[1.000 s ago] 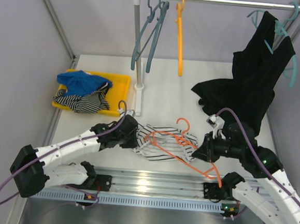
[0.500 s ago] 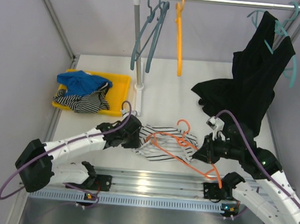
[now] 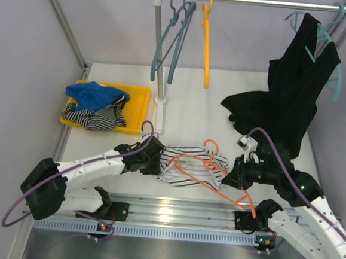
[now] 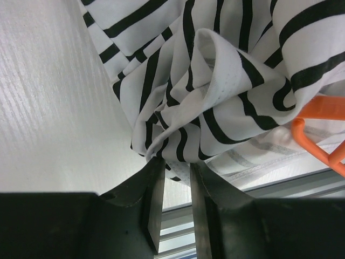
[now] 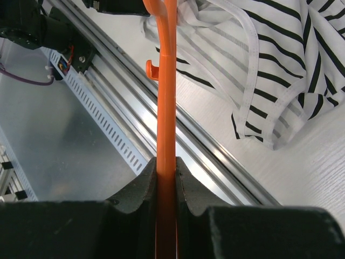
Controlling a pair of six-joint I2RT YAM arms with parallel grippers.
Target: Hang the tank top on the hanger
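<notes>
The tank top (image 3: pixel 189 168), white with thin black stripes, lies bunched on the table between my arms. The red-orange hanger (image 3: pixel 201 162) lies across it, hook (image 3: pixel 212 146) pointing away. My left gripper (image 3: pixel 157 162) is at the top's left edge. In the left wrist view (image 4: pixel 176 166) its jaws are nearly closed, at a fold of the tank top (image 4: pixel 226 81), with the hanger (image 4: pixel 318 135) beside it. My right gripper (image 3: pixel 232 175) is shut on the hanger's right end; in the right wrist view (image 5: pixel 166 167) the hanger bar (image 5: pixel 166 97) runs straight out of the jaws past the tank top (image 5: pixel 280 70).
A yellow tray (image 3: pixel 141 97) at the back left holds a blue cloth and a bolder striped garment. The rail at the back carries teal hangers (image 3: pixel 171 39), a yellow-orange hanger (image 3: pixel 208 45) and a black garment (image 3: pixel 283 96). The rack post (image 3: pixel 158 98) stands behind the top. An aluminium rail (image 3: pixel 172 210) runs along the near edge.
My left gripper has come down at the tank top's left edge, and the fabric there has bunched toward the right. The right gripper and hanger have barely moved.
</notes>
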